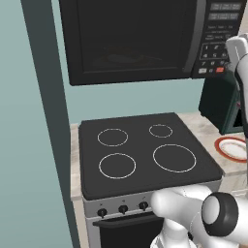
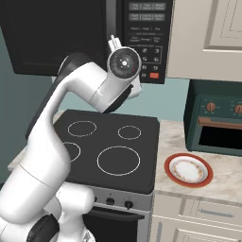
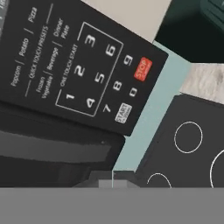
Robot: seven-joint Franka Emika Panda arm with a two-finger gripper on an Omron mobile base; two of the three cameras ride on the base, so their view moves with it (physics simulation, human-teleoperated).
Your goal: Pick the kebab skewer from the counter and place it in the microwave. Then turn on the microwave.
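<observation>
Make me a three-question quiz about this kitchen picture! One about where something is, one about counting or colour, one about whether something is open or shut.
1. Where is the plate?
A. on the counter, right of the stovetop
B. on a burner ring
C. inside the toaster oven

2. How many white rings are drawn on the stovetop?
A. two
B. four
C. six

3. How is the microwave door?
A. wide open
C. taken off
B. shut

Answers:
1. A, the red-rimmed plate lies on the beige slab beside the black stovetop, in front of the green toaster oven.
2. B, the left base view shows four rings, two larger in front and two smaller behind.
3. B, the dark glass door sits flush against the keypad panel, its handle upright.
</observation>
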